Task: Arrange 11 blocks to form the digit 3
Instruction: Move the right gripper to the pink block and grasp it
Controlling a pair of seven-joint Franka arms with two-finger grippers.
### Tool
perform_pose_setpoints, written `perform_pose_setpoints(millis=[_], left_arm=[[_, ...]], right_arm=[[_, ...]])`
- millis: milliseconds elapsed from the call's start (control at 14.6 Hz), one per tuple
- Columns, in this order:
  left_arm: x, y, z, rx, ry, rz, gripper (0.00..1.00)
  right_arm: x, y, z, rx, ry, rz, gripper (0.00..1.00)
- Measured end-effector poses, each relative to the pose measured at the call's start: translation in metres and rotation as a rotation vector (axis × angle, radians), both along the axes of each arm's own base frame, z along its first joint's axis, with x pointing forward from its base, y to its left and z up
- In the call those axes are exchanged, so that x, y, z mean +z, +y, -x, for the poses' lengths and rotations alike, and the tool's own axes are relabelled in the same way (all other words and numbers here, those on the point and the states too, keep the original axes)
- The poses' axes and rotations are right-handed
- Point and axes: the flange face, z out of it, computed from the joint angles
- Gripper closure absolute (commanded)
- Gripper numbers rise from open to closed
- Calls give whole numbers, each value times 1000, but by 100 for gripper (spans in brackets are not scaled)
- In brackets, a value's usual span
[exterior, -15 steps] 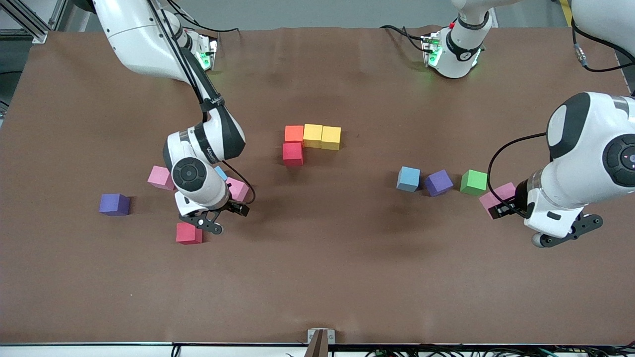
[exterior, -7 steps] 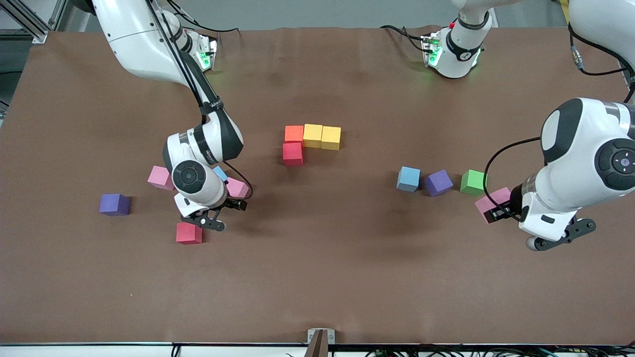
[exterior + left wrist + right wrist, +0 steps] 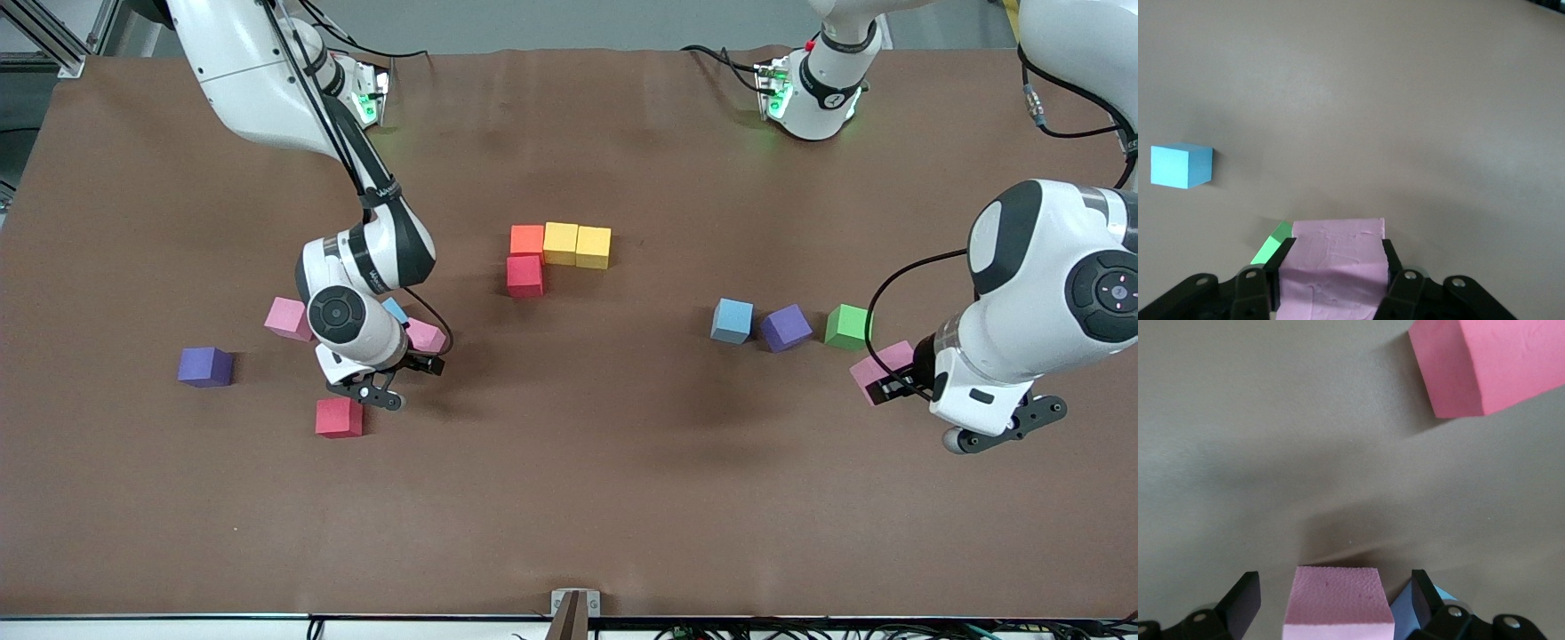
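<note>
Left end effector (image 3: 1331, 280) holding pink block (image 3: 1333, 263), high up

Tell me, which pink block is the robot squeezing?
The pink block beside the green block: the left gripper is shut on it. The other two pink ones sit ungripped under the right arm.

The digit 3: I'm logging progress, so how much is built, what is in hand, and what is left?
Done: four cubes, an orange block and two yellow blocks in a row, with a red block below orange. In hand: the left gripper is shut on a pink block; the right gripper is open around another pink block. Left: seven blocks, including these two.
</note>
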Motion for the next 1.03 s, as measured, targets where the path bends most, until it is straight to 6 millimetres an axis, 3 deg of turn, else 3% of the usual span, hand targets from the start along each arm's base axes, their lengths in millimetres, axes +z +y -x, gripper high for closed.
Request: perform_pose_setpoints(millis=[1025], left_arm=[[-1, -4, -4, -47, -26, 11, 85]], right_arm=[[-18, 0, 19, -19, 50, -10, 0]])
